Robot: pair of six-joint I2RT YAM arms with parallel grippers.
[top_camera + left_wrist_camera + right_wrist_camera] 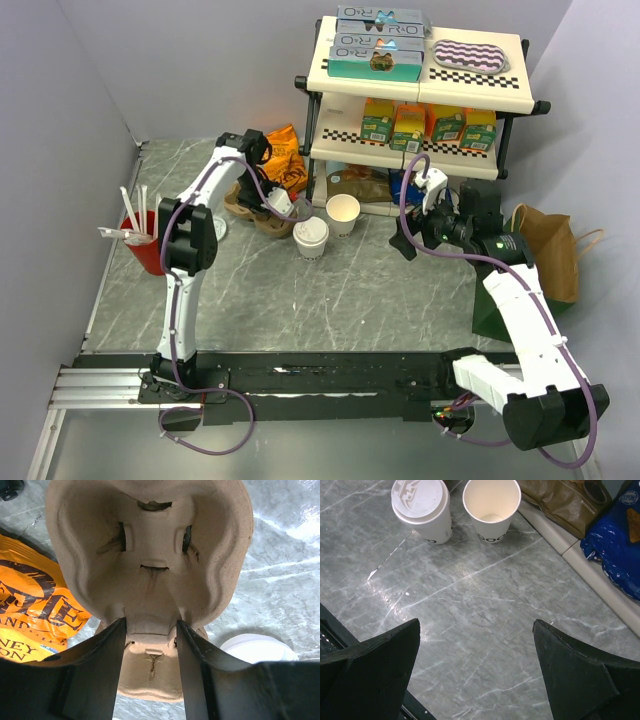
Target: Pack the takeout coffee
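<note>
Left wrist only: left gripper (151, 625) straddles carrier (150, 545) ridge, grip unclear; right gripper (476, 625) wide apart

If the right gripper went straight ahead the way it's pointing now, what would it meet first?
Probably the bare table top, short of the lidded takeout coffee and the open cup beyond. Nothing lies between the right gripper and that surface, though depth is hard to judge.

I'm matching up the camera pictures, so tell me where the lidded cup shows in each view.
Top: lidded cup mid-table, just right of the carrier.
Left wrist: probably the lidded cup, only a white rim, bottom right.
Right wrist: lidded cup, top left.
Landmark: open cup beside it, top and right wrist; carrier links top and left wrist.
</note>
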